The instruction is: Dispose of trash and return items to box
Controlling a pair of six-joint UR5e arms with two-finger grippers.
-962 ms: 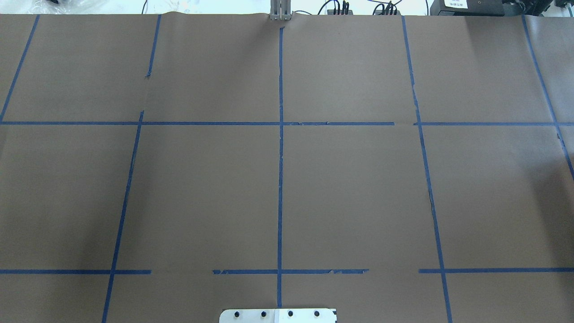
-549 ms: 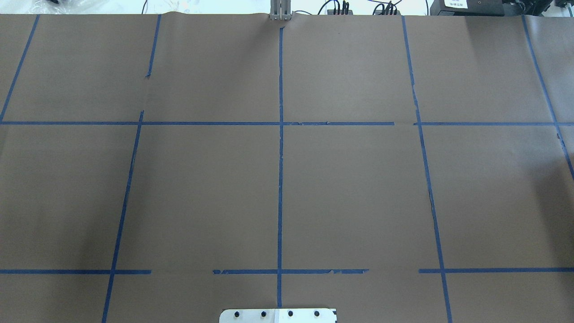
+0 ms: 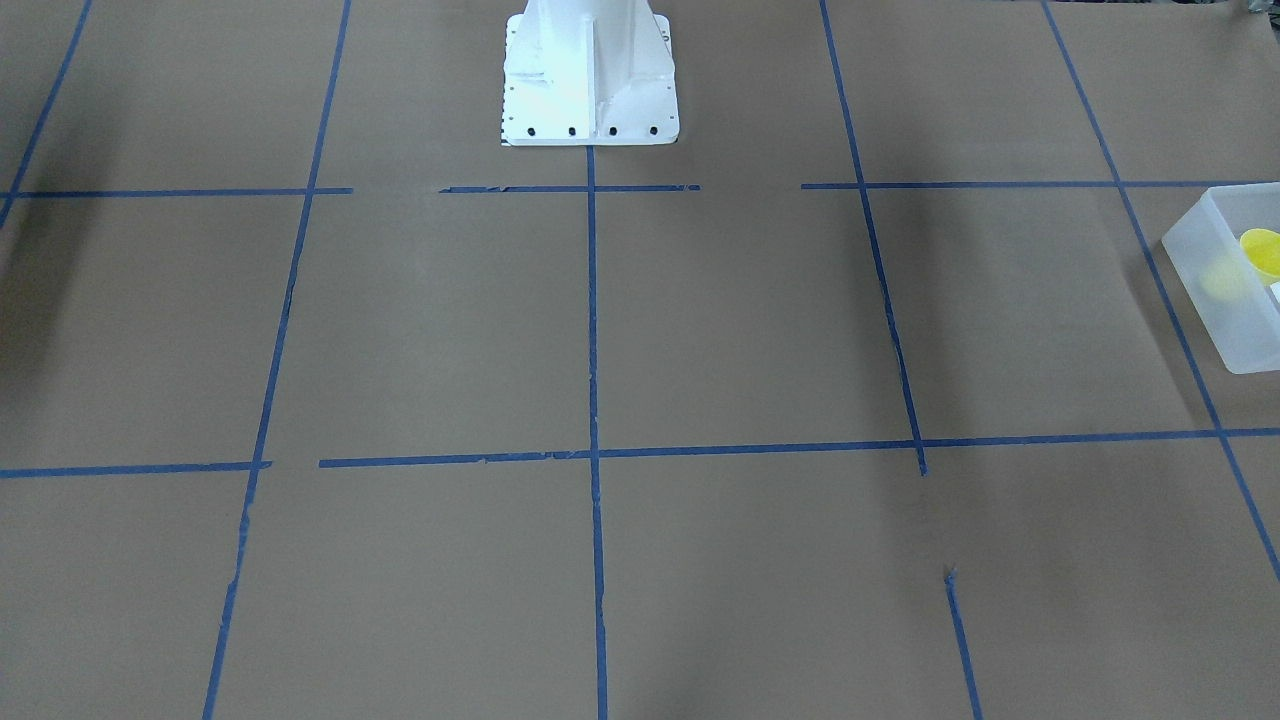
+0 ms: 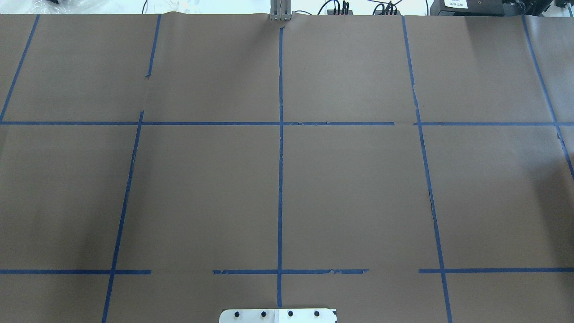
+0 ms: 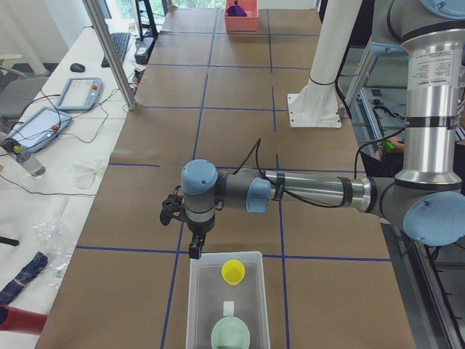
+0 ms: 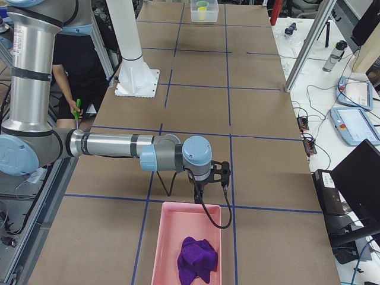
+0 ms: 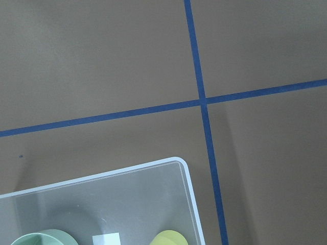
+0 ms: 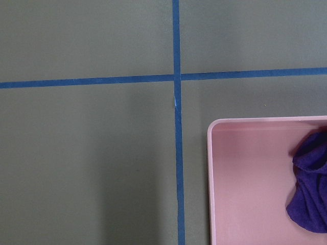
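The frosted-white box (image 5: 200, 305) stands at the table's left end, at the right edge in the front-facing view (image 3: 1215, 300). The yellow cup (image 5: 233, 271) and the mint-green bowl (image 5: 230, 337) sit inside it; both show in the left wrist view, the cup (image 7: 171, 238) and the bowl (image 7: 43, 239). My left gripper (image 5: 195, 251) hangs just past the box's far end wall; I cannot tell if it is open or shut. My right gripper (image 6: 198, 193) hangs above the near rim of a pink tray (image 6: 163, 249) holding a crumpled purple cloth (image 6: 198, 259); its state I cannot tell.
A small white piece (image 5: 229, 308) lies in the box between cup and bowl. The white robot base (image 3: 590, 80) stands at the table's robot side. Brown paper with blue tape lines (image 4: 280, 179) covers the table. Operator desks with tablets (image 5: 76, 93) line the far side.
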